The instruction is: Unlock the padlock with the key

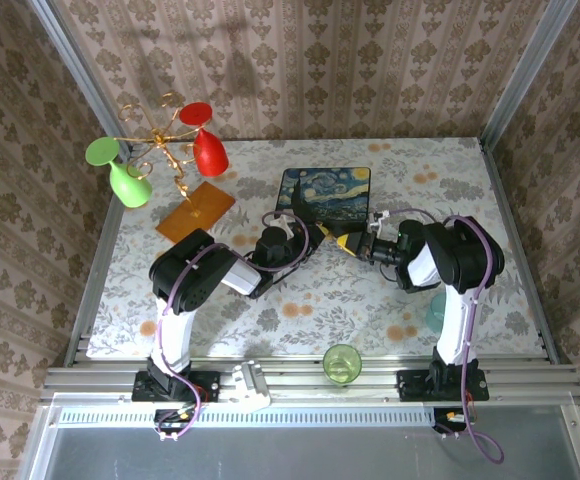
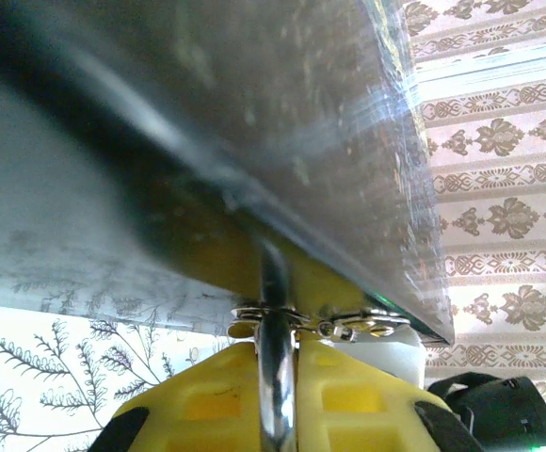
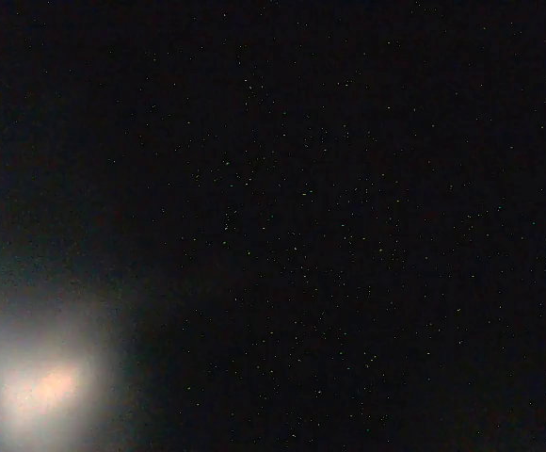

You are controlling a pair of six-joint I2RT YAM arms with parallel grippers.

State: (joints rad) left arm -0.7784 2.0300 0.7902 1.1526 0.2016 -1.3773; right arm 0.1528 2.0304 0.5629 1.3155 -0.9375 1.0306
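In the left wrist view my left gripper [image 2: 278, 351] is shut, its yellow fingers [image 2: 198, 395] clamped on the padlock's silver shackle [image 2: 275, 311]. The shackle runs up through a small metal clasp [image 2: 348, 327] under the painted box [image 2: 282, 113], into a blurred brass-yellow shape that I cannot make out. From above, the painted box [image 1: 325, 193] lies mid-table. My left gripper [image 1: 318, 234] and right gripper [image 1: 348, 243] meet tip to tip at its front edge. The right wrist view is almost black. The key is hidden.
A gold wire rack [image 1: 160, 140] with a green glass [image 1: 120, 172] and a red glass [image 1: 206, 140] stands back left, beside an orange tile [image 1: 195, 210]. A green cup [image 1: 342, 362] sits at the front edge. A teal glass [image 1: 436, 312] stands behind the right arm.
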